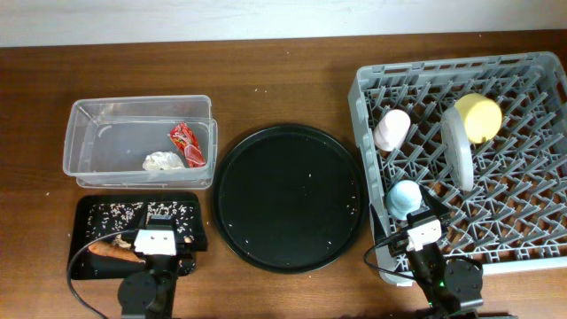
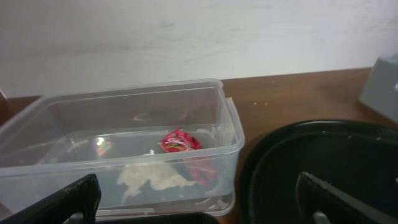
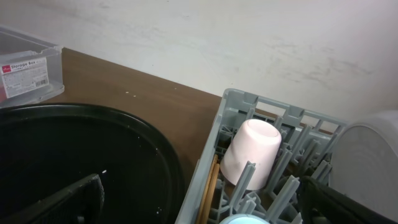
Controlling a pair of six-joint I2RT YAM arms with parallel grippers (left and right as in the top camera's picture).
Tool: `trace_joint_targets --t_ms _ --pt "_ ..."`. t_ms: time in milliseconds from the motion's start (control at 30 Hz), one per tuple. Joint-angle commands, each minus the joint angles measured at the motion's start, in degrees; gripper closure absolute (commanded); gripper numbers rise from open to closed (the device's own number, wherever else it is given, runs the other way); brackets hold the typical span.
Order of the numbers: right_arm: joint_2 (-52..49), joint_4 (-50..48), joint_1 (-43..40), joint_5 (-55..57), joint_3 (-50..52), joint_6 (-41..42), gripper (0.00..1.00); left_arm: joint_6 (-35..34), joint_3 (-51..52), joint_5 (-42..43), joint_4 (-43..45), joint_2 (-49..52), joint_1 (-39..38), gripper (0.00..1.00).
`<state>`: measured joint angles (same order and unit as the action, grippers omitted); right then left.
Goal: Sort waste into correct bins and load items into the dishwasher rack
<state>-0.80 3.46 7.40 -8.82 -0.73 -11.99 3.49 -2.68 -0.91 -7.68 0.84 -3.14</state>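
The clear tub holds the red wrapper and the white tissue; both also show in the left wrist view, wrapper and tissue. The small black tray holds pale grains and the orange carrot. The grey rack holds the pink cup, blue cup, yellow bowl and pale plate. My left gripper is open and empty over the black tray. My right gripper is open and empty at the rack's front left, by the blue cup.
The large round black tray lies between the bins and the rack, with a few specks on it. Both arm bases sit at the table's front edge. In the right wrist view the pink cup stands mouth down among the pegs.
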Motion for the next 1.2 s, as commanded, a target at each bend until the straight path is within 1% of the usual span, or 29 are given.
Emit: trace_joint_targets --t_ms 0,100,233,1100,1167 --pt "0.4 0.2 0.5 0.5 0.4 0.5 0.02 3.1 0.8 -0.3 0.2 -0.6 3.0 0.01" --pt "0.4 0.2 0.5 0.5 0.4 0.5 0.02 2.2 0.8 -0.4 0.2 -0.6 3.4 0.01" --pt "0.4 0.2 0.5 0.5 0.4 0.5 0.02 -1.4 0.8 -0.5 0.2 -0.6 3.4 0.01" --pt "0.4 0.2 0.5 0.5 0.4 0.6 0.02 -1.5 0.8 -0.4 0.2 -0.5 3.3 0.01" --pt "0.4 0.2 0.5 0.5 0.4 3.5 0.02 -1.5 0.8 -0.4 0.2 -0.5 3.3 0.01"
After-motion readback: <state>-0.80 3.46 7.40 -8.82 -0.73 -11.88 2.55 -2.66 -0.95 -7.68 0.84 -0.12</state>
